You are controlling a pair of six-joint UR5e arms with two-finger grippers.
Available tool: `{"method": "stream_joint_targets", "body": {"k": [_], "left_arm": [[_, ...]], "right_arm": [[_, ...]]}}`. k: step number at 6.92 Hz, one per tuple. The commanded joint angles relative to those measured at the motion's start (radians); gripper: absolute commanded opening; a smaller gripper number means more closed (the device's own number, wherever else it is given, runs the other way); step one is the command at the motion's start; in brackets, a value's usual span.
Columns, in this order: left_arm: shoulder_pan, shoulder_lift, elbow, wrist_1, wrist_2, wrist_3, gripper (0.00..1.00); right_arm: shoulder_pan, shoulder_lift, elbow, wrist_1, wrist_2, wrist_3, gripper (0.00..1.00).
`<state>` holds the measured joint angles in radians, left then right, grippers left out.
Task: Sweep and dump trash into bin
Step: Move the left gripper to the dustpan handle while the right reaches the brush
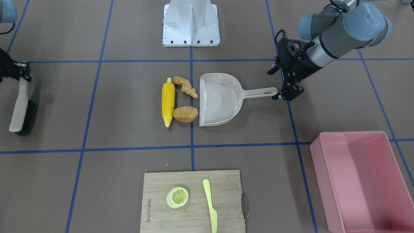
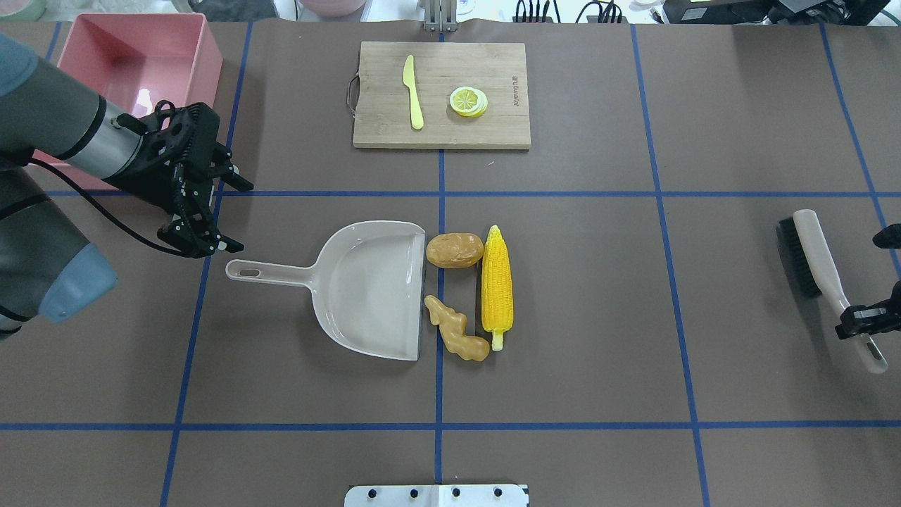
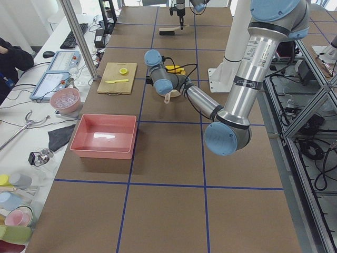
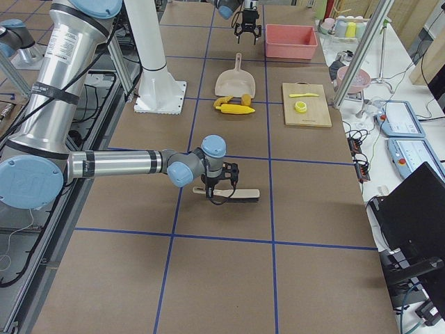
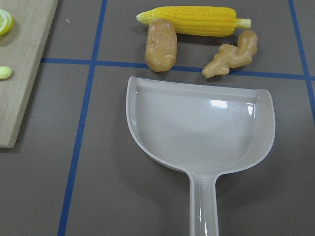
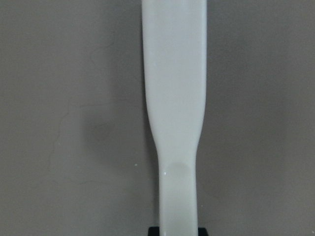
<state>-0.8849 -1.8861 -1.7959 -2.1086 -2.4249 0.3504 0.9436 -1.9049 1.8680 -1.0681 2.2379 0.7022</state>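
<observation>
A beige plastic dustpan [image 2: 373,289] lies flat in the middle of the brown table. The trash sits just off its open lip: a smooth orange-brown toy potato [image 2: 455,250] and a knobbly tan ginger root [image 2: 457,329] are nearly touching the edge. A yellow corn cob [image 2: 497,285] lies behind them, parallel to the lip. The large pink plastic bin [image 2: 105,56] stands well apart from the dustpan, beyond its handle end and toward the far edge of the table. The left gripper [image 2: 243,217] hovers just beside the tip of the dustpan's handle [image 2: 271,271], jaws spread wide and holding nothing. The step in hand looks like taking that handle. It would go best with the fingers straddling the narrow stem squarely, low enough to clamp without tipping the pan, so the lip stays pressed to the table and nothing rolls under it. Far from the dustpan on the trash side, the right gripper [image 2: 862,318] sits over the handle of a beige brush with black bristles [image 2: 809,257]. Its jaws have clamped onto it. The foods are rounded and likely to roll, so a slow stroke from behind the corn would probably push all three in together.
</observation>
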Motion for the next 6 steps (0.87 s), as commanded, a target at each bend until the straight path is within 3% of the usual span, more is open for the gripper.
{"method": "stream_joint_targets", "body": {"k": [1, 3, 5, 6], "left_arm": [[0.033, 0.001, 0.087, -0.255, -0.005, -0.12, 0.98], [0.119, 0.025, 0.177, -0.533, 0.128, -0.239, 0.98], [0.207, 0.086, 0.178, -0.699, 0.261, -0.338, 0.98], [0.208, 0.102, 0.179, -0.711, 0.274, -0.344, 0.98]], "right_arm": [[0.0, -0.049, 0.114, 0.001, 0.012, -0.001, 0.0], [-0.04, -0.08, 0.317, -0.167, 0.055, 0.011, 0.0], [-0.15, -0.002, 0.356, -0.185, 0.062, 0.327, 0.0], [-0.21, 0.053, 0.358, -0.185, 0.052, 0.455, 0.0]]}}
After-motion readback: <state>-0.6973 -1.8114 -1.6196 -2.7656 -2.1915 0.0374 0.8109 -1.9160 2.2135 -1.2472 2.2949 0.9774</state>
